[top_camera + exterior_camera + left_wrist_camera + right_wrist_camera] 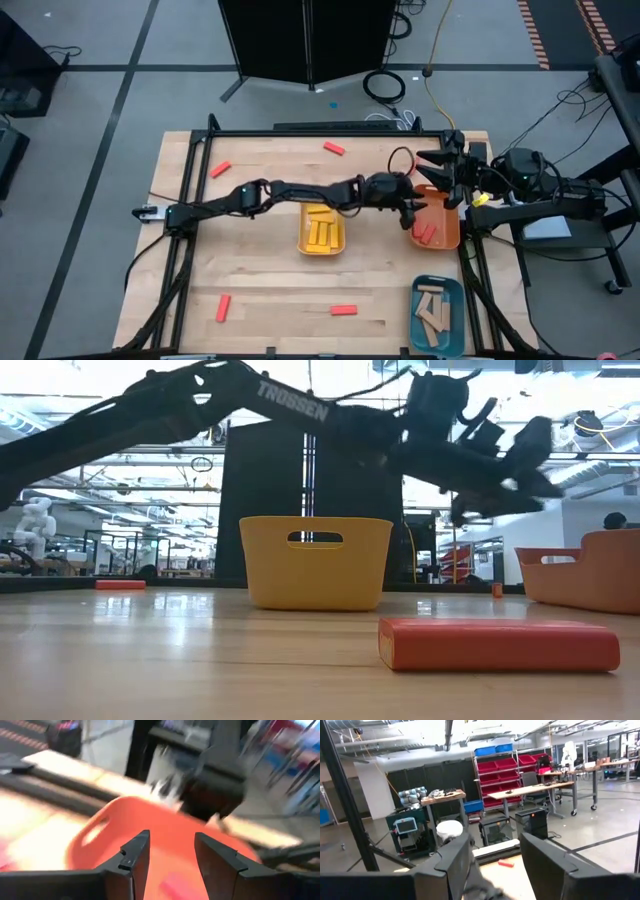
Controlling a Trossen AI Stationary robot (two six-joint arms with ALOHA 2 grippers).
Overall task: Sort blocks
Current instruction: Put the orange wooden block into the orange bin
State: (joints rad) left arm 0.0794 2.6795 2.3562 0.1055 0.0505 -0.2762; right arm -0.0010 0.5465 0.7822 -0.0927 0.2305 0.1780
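Note:
My left gripper [411, 214] hangs open at the left rim of the orange tray [445, 228], nothing between its fingers [171, 852]. Red blocks [428, 233] lie inside that tray. The yellow tray [322, 230] holds yellow blocks, and the teal tray [437, 315] holds tan blocks. Loose red blocks lie flat on the table at the far left [221, 169], far middle [334, 148], near left [222, 308] and near middle [344, 309]. My right gripper [428, 160] waits open, raised at the table's far right.
In the low view a red block [498, 645] lies close in front, with the yellow tray [315, 560] and orange tray [590, 570] behind it. A black frame [300, 130] rims the table. Bare wood lies between the yellow tray and the near edge.

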